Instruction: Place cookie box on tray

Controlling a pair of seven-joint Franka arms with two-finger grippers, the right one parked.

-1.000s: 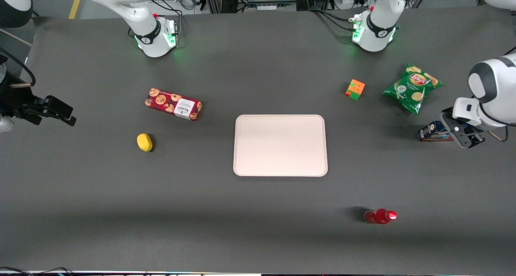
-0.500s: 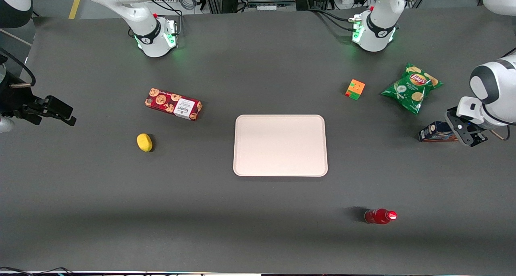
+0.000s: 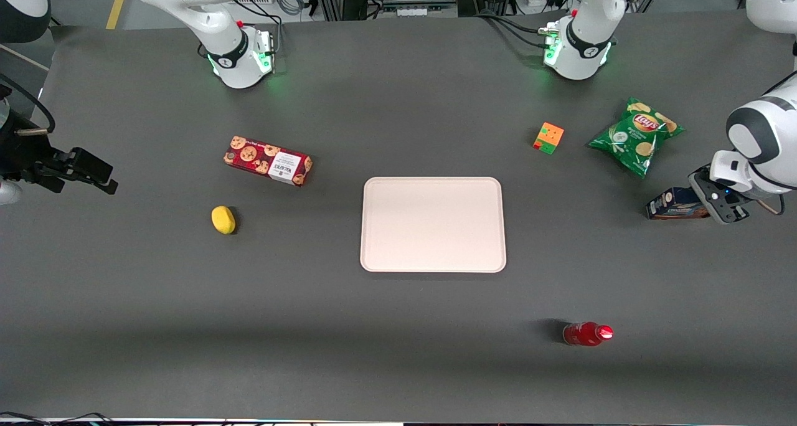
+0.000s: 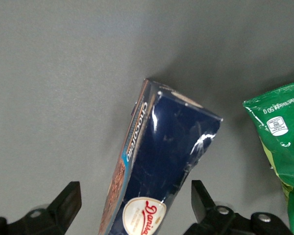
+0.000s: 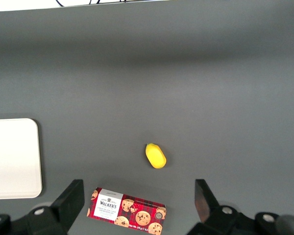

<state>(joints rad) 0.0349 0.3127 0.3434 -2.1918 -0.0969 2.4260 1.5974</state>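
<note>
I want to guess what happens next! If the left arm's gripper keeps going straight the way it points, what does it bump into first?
Most likely the cookie box. The gripper points down at it with its jaws open, one on each side of the dark blue carton. How much gap is left above the box is hard to judge. The chip bag lies beside, out of line.

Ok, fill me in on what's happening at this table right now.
The left arm's end effector is open and poised over the cookie box, one finger on each side of the carton without gripping it. The box lies on the table at the working arm's end, beside the green chip bag. The tray sits mid-table with nothing on it. The red cookie box, lemon, puzzle cube and red bottle lie untouched.
</note>
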